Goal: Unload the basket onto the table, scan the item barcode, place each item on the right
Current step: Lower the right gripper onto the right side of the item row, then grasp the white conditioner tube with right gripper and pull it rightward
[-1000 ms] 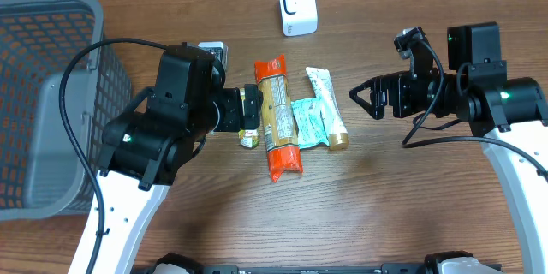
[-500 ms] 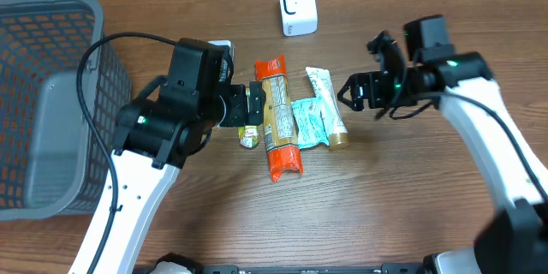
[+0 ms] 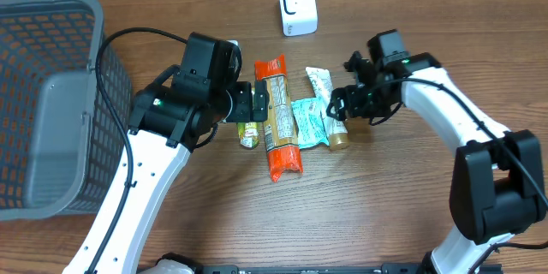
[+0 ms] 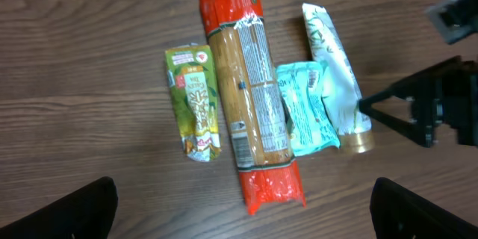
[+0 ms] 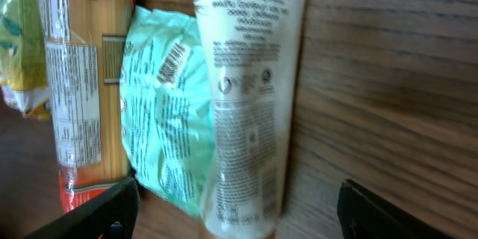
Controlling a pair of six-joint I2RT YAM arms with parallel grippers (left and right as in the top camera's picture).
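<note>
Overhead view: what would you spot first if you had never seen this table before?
The long orange-red packet in the middle of the wooden table grabs the eye, with a small green sachet, a pale green pouch and a white tube with a gold cap lying beside it. The right pincer hangs open just over the tube, and a big grey mesh basket fills the left edge.

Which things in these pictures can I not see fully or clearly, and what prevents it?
Green pouch: overhead, its upper part lies under the left end effector.
Tube: right wrist view, its ends are cut off by the top and bottom edges.
Print on the pasta pack: left wrist view, too small to read.
Basket: overhead, its left side is cut off by the picture edge.
</note>
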